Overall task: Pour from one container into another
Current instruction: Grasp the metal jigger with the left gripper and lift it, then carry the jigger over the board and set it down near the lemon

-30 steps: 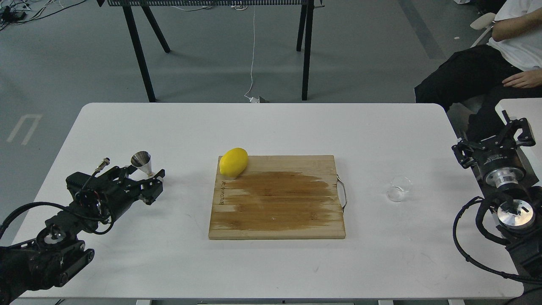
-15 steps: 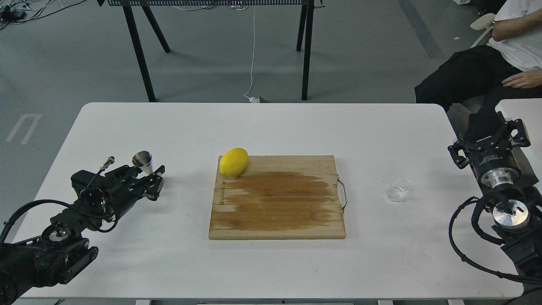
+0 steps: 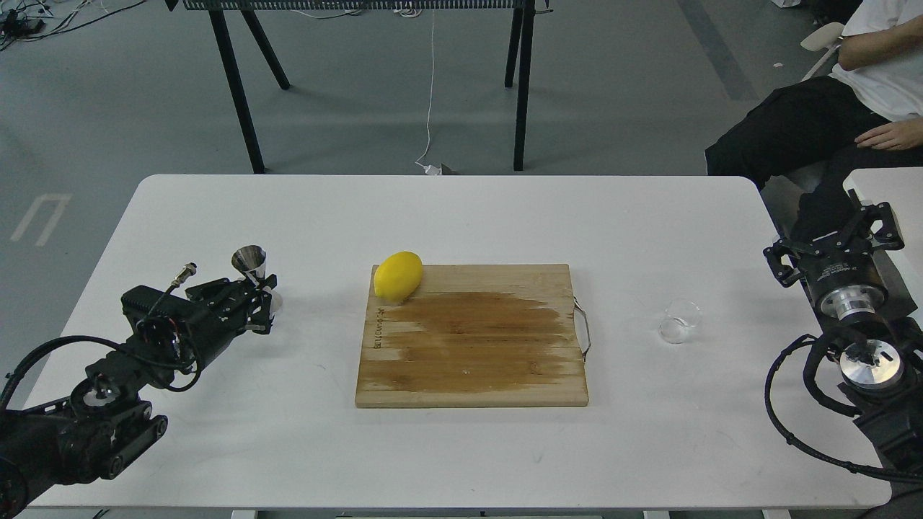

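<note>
The steel jigger (image 3: 249,261) stands at the table's left side, its upper cone rising above my left gripper (image 3: 258,301). The fingers are closed around its waist and lower cone, which they mostly hide. The clear glass cup (image 3: 680,321) sits on the white table (image 3: 461,216) to the right of the cutting board, with nothing touching it. My right gripper (image 3: 835,236) hovers open off the table's right edge, well right of the cup and a little beyond it, with nothing between its fingers.
A wooden cutting board (image 3: 472,335) with a metal handle lies mid-table, a yellow lemon (image 3: 398,275) on its far left corner. A seated person (image 3: 829,108) is at the far right. A second table's corner (image 3: 883,189) lies behind the right gripper.
My left gripper has closed in on the jigger, which has shifted slightly up and right and now stands straighter. The right gripper barely moved.
</note>
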Controlling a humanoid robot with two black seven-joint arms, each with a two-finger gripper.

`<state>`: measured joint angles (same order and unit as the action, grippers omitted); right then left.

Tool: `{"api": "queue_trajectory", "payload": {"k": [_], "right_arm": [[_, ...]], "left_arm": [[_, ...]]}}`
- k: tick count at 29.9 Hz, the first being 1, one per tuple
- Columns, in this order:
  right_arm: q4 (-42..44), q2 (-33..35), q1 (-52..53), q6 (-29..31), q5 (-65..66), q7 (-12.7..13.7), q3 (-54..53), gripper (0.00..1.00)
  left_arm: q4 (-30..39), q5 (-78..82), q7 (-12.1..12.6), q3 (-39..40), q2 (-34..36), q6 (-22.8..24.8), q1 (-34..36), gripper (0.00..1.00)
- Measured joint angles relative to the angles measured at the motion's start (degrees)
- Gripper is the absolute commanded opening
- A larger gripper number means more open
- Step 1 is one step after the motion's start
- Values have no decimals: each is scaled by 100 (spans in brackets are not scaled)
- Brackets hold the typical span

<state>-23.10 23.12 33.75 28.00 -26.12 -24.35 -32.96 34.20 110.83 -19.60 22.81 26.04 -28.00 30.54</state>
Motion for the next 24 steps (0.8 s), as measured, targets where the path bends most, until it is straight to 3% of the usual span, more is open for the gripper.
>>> {"api": "queue_trajectory", "payload": {"k": [7,16,24], "right_arm": [[0,26,0,0,0,0,0,100],[8,75,-111,0,0,0,-18,100],[66,80,-157,0,-6,-8,-50,100]], "left_arm": [[907,48,8,-35,195,0,534,9],[1013,1270,85,-454,-685,2,1596,8],[937,1417,151,-1071,-1563,100,1643,8]]}}
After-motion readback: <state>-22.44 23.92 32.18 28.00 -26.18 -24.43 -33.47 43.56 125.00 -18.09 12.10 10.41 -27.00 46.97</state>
